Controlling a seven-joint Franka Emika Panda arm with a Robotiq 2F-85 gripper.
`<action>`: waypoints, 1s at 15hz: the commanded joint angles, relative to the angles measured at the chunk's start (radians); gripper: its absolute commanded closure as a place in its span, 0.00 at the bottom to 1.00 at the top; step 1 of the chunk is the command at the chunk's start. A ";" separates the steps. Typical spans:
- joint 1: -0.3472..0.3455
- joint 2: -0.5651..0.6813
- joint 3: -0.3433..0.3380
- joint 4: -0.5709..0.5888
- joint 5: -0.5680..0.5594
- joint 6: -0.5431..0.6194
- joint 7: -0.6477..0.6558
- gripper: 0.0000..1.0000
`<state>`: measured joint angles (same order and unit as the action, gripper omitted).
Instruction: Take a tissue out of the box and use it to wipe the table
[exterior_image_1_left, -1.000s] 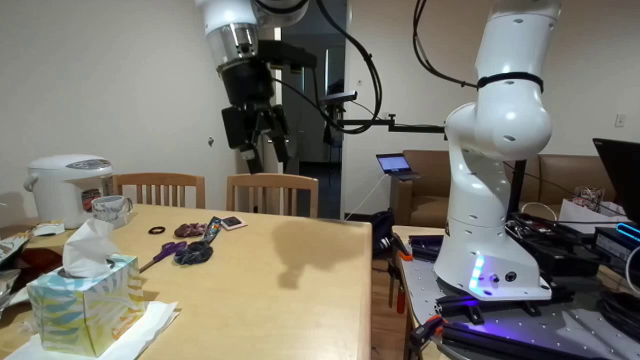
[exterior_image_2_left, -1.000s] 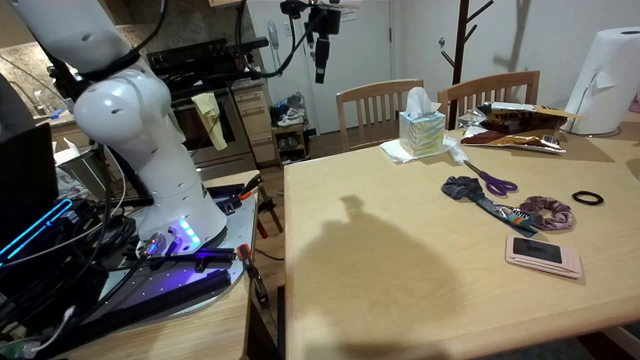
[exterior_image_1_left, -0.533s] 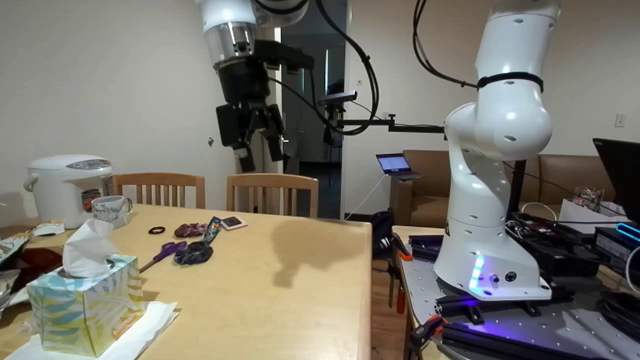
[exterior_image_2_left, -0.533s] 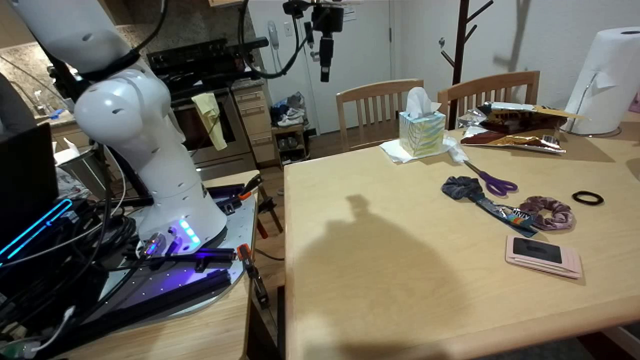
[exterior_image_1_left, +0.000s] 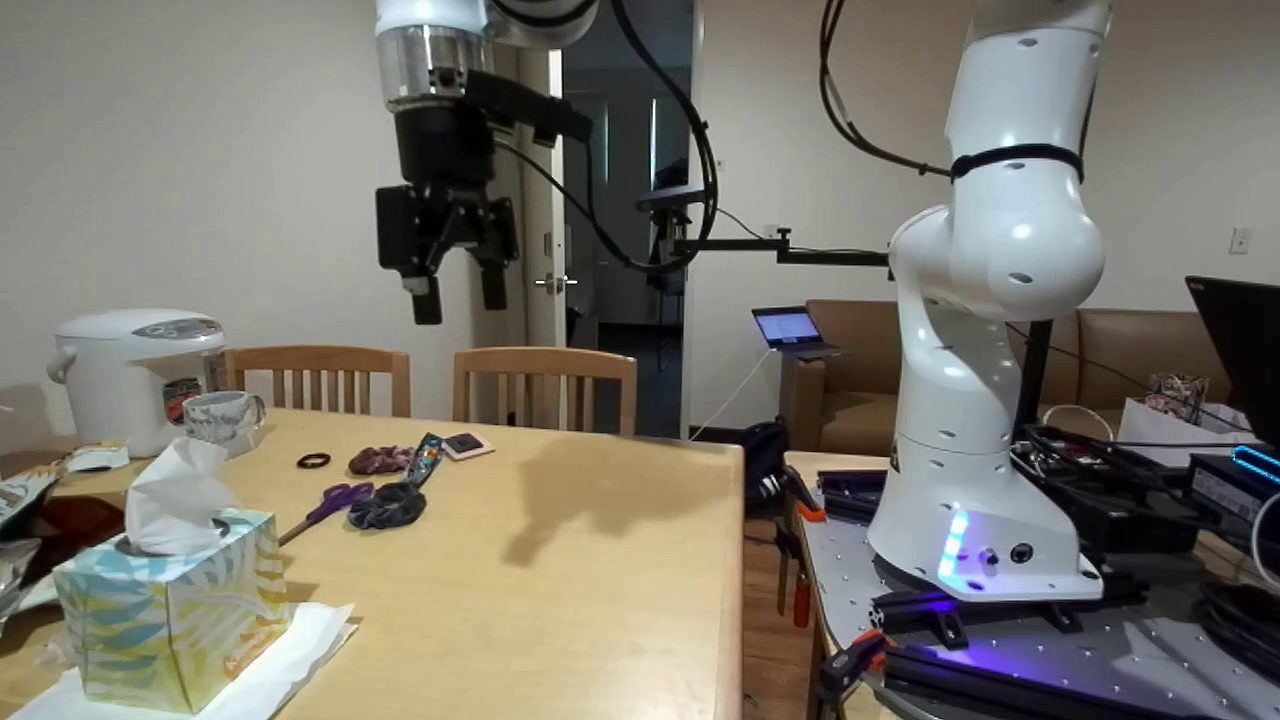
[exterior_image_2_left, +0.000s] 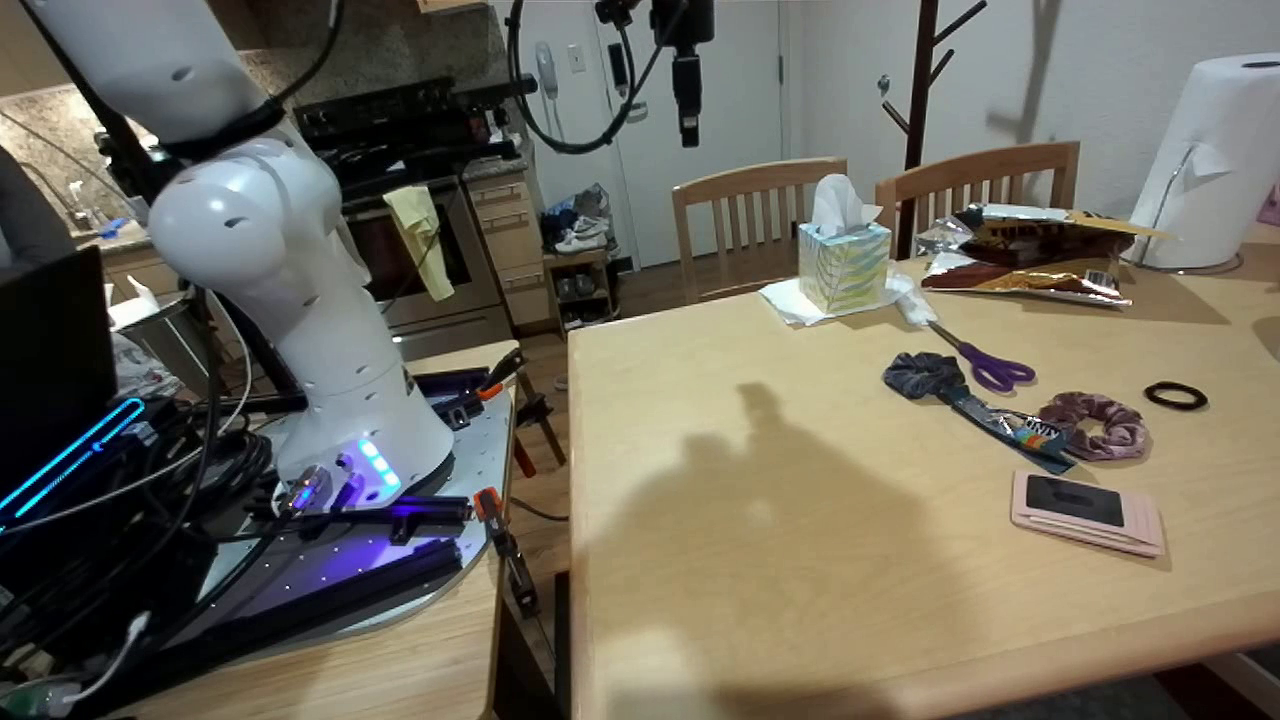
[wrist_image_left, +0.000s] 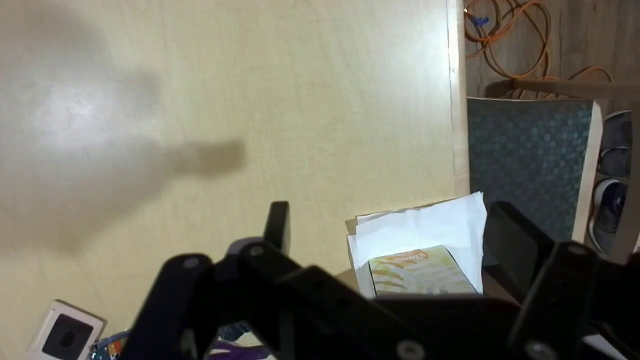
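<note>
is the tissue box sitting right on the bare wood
No, in an exterior view the box stands on flat white paper or cloth that sticks out past its base.

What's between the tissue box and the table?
A white sheet lies under the box, on the table; it shows in both exterior views and the wrist view.
</note>
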<state>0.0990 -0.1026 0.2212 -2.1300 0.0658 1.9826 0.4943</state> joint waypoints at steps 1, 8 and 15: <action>0.017 0.079 -0.013 0.099 -0.040 -0.023 -0.026 0.00; 0.054 0.210 -0.023 0.292 -0.093 -0.119 -0.058 0.00; 0.083 0.343 -0.052 0.475 -0.143 -0.121 -0.154 0.00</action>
<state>0.1673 0.1700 0.1895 -1.7495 -0.0525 1.8823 0.3933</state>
